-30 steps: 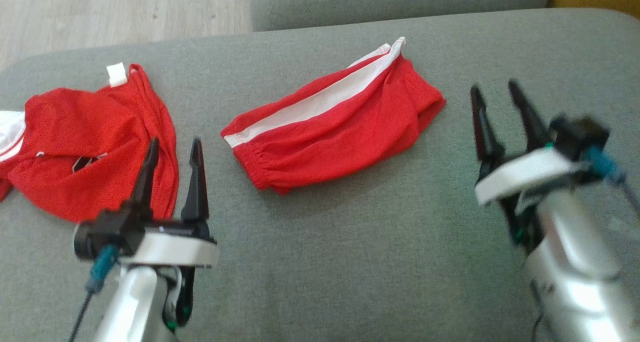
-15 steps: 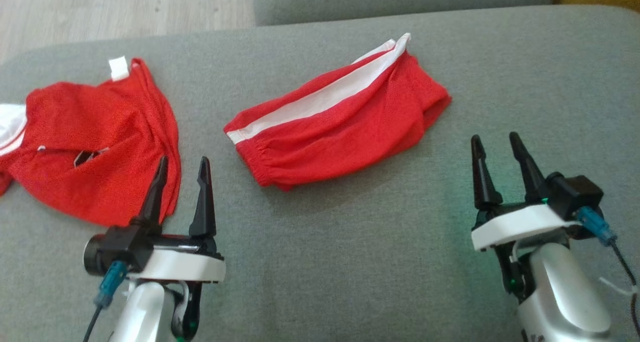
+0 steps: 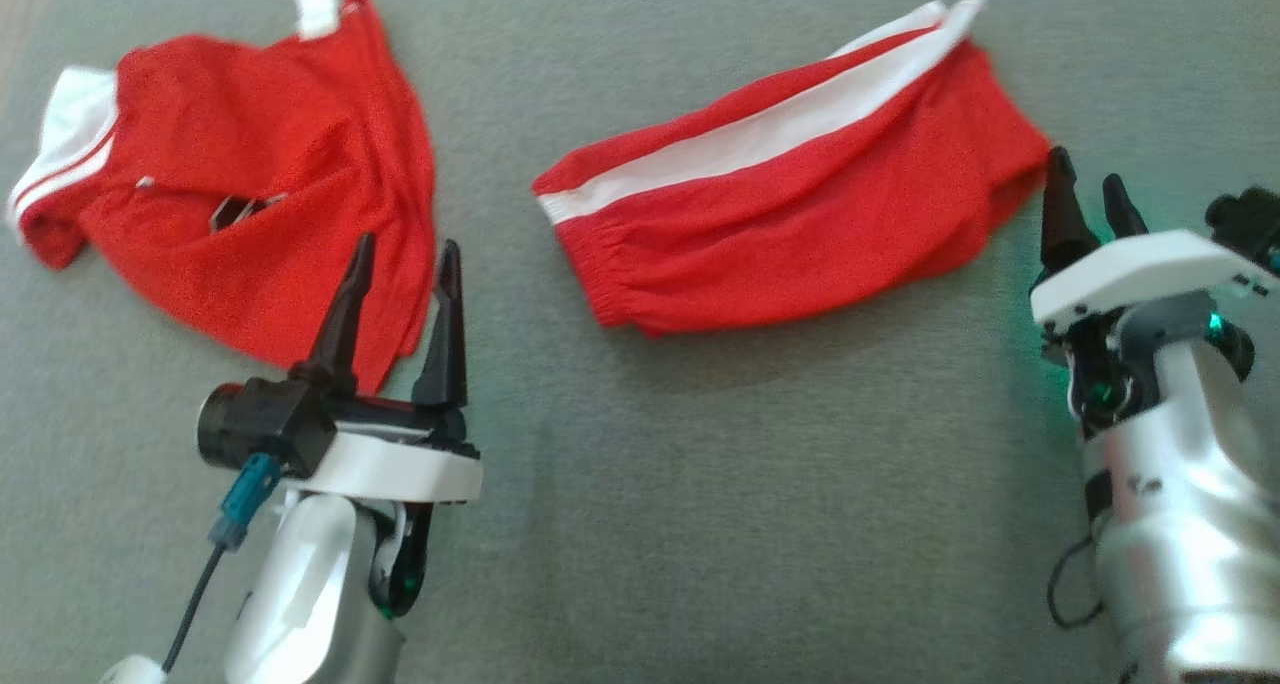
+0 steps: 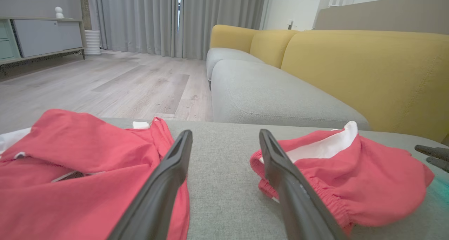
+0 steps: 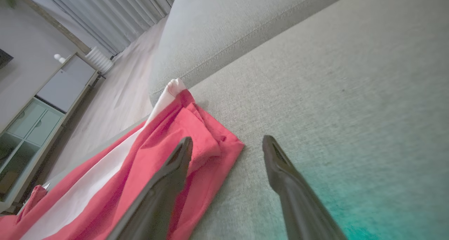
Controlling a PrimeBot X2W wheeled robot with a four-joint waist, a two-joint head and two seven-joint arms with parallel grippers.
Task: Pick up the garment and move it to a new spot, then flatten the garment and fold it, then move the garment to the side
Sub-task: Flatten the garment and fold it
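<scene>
Red shorts on grey cushion.
Left gripper open near red shirt; right gripper open beside shorts' end.

Home living room. Sofa with mustard-yellow upholstered backrest and grey fabric seat cushions. Pale wood-plank floor, full-length grey pleated curtains. Low sideboard with pale grey-blue doors along the wall, white ribbed cylindrical unit beside it. Foreground: grey woven upholstered surface.
</scene>
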